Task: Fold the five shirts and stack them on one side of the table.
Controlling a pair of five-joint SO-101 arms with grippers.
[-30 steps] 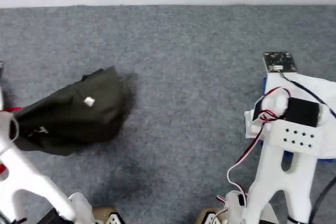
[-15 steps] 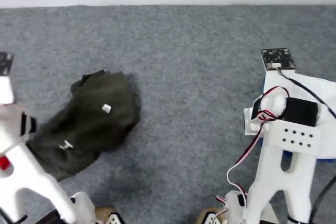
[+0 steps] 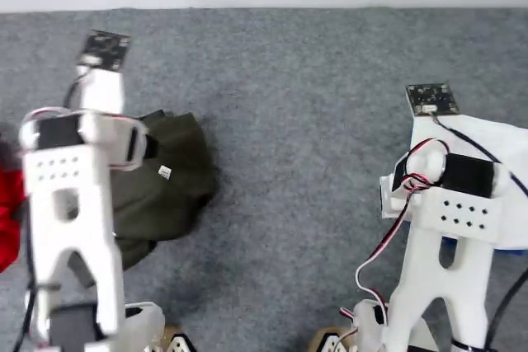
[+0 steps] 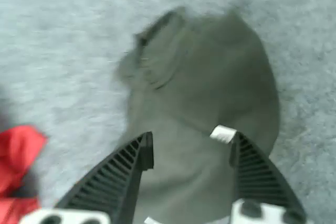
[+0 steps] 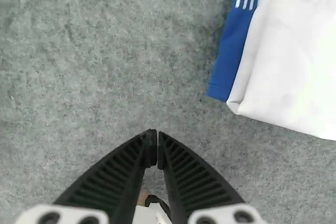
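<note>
Bare table [image 3: 305, 121] runs wide between olive shirt [image 3: 177, 183] and white shirt [image 3: 495, 142]: passage through middle and along far edge.
Left side crowded: left arm [image 3: 70, 195] overhangs olive shirt, red shirt [image 3: 7, 220] close by at table edge.
Left gripper [image 4: 190, 142] spread over olive cloth (bunched, not flat).
Right arm [image 3: 450, 228] overhangs white shirt's inner edge.
Right gripper [image 5: 157, 148], jaws together, above bare table beside blue cloth [image 5: 233, 51].

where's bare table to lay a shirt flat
Widest bare patch: grey felt tabletop between the crumpled dark olive shirt and the folded white shirt; the far strip is free too. Crowded: left edge, olive shirt beside red cloth.
</note>
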